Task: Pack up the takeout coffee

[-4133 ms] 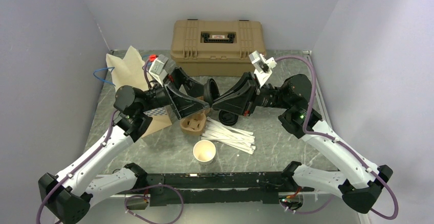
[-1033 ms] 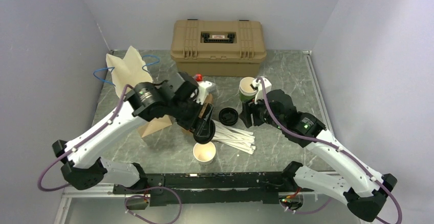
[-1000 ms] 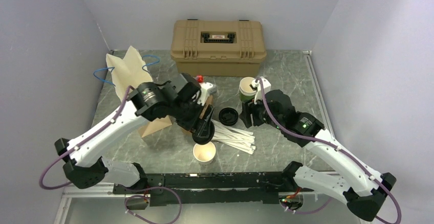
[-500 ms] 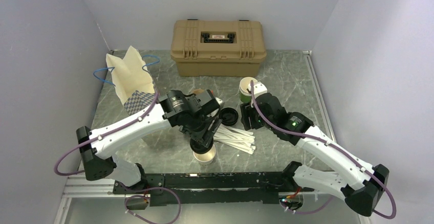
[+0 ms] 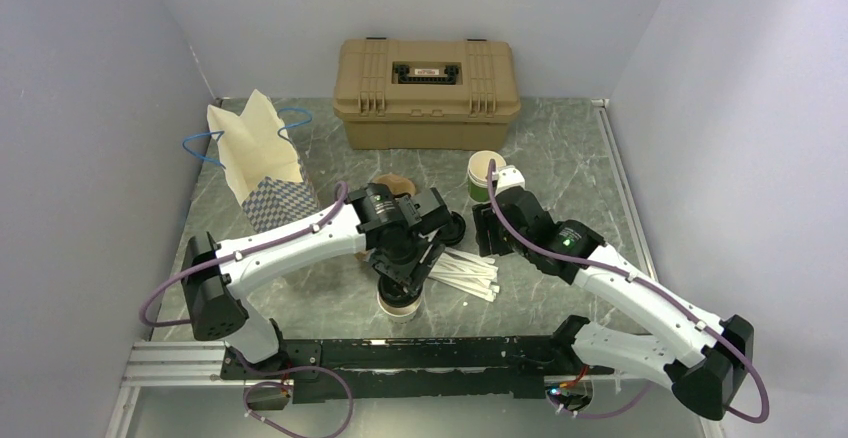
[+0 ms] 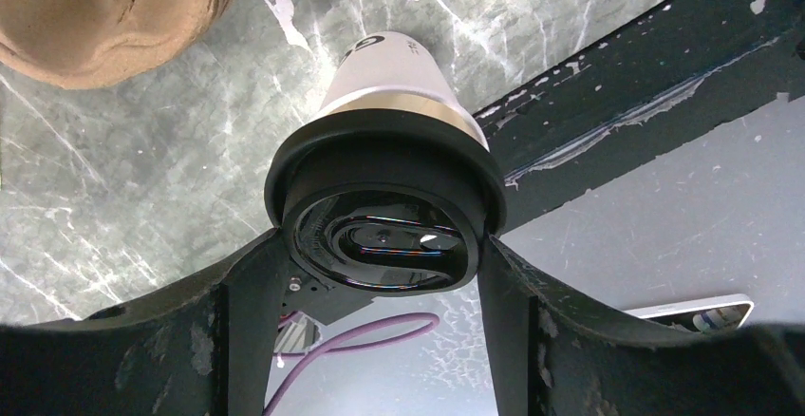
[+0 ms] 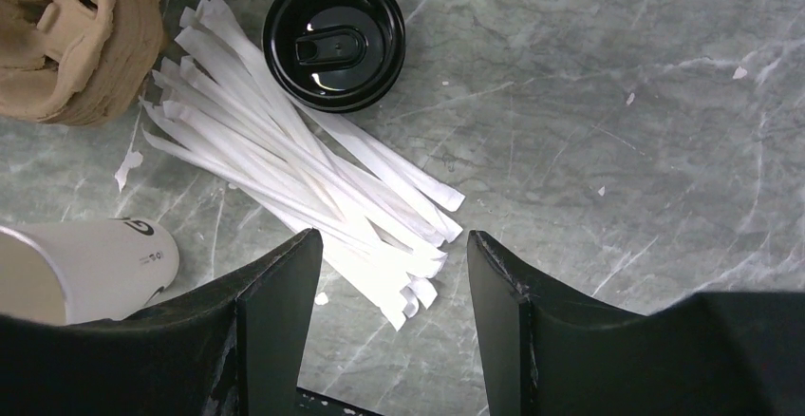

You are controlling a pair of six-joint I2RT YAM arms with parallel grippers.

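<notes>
The takeout coffee cup (image 6: 389, 65) is a pale paper cup with dark lettering, standing near the table's front edge (image 5: 400, 305). A round black lid (image 6: 384, 198) sits over its rim. My left gripper (image 6: 384, 245) is shut on that lid, one finger on each side, and hides most of the cup from above (image 5: 400, 276). The right wrist view shows the cup (image 7: 85, 264) at lower left. My right gripper (image 7: 390, 240) hangs open and holds nothing, above the near end of the white straws (image 7: 304, 160); from above it (image 5: 487, 233) is right of centre.
A loose black lid (image 5: 452, 226) lies by the straws (image 5: 462, 273). A brown pulp cup carrier (image 5: 392, 186) sits behind them, a green paper cup (image 5: 484, 173) to the right. A paper bag (image 5: 262, 163) stands open at back left, a tan toolbox (image 5: 427, 78) at the back.
My left arm has carried the black lid forward and down from above the carrier onto the cup. My right arm has moved right and lower, now open.
</notes>
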